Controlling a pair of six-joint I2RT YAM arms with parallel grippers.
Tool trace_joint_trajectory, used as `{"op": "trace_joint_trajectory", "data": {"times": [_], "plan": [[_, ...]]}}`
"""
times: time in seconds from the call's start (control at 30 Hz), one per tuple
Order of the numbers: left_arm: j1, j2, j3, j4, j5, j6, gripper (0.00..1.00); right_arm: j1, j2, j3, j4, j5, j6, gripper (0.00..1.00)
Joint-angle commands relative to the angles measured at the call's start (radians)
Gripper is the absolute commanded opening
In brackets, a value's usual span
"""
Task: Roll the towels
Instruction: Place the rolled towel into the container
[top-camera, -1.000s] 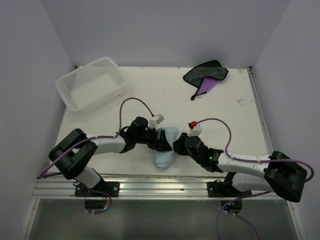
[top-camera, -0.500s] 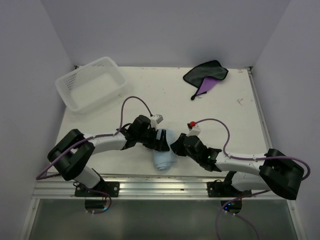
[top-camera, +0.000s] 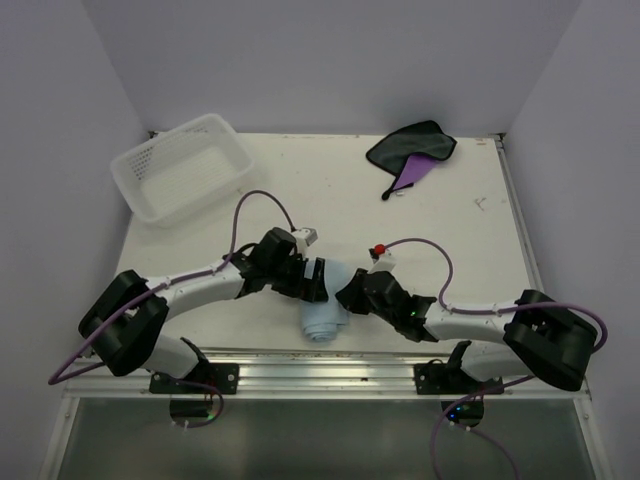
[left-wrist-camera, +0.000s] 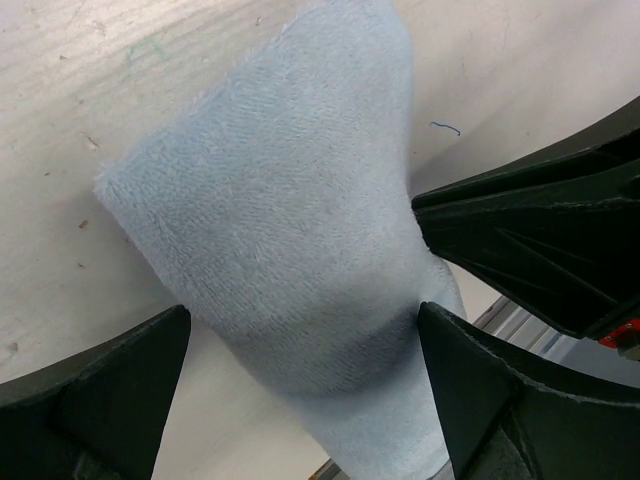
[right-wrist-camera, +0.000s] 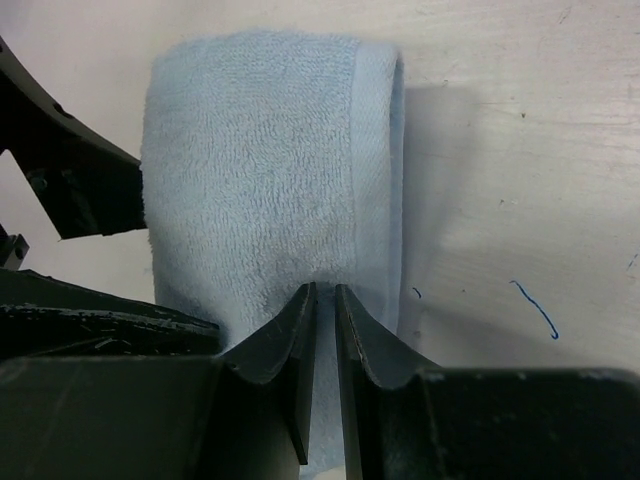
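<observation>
The light blue towel (top-camera: 325, 308) lies as a roll near the table's front edge, between my two grippers. My left gripper (top-camera: 311, 281) is open, and its fingers (left-wrist-camera: 105, 400) stand wide on either side of the light blue towel (left-wrist-camera: 285, 230) without pressing it. My right gripper (top-camera: 351, 296) is shut on a thin fold at the right side of that towel (right-wrist-camera: 260, 150), its tips (right-wrist-camera: 325, 297) nearly meeting on the cloth. The purple and dark grey towel (top-camera: 412, 150) lies crumpled at the far right of the table, away from both arms.
A white lattice basket (top-camera: 181, 166) stands at the far left corner. The table's metal front rail (top-camera: 330, 372) runs just below the roll. Walls close in the table on the left, back and right.
My left gripper has opened wide and let go of the blue roll. Both arms have shifted slightly left and the roll sits a little nearer the front edge.
</observation>
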Motion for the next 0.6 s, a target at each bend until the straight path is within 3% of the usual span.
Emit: {"op": "trace_joint_trajectory", "data": {"times": [0.0, 0.57], "plan": [[0.001, -0.045, 0.045, -0.040, -0.012, 0.007, 1.00, -0.003, -0.014, 0.017, 0.061, -0.024, 0.010, 0.17], [-0.032, -0.033, 0.102, -0.121, -0.042, 0.001, 1.00, -0.005, 0.020, -0.006, 0.184, -0.098, 0.038, 0.17]]}}
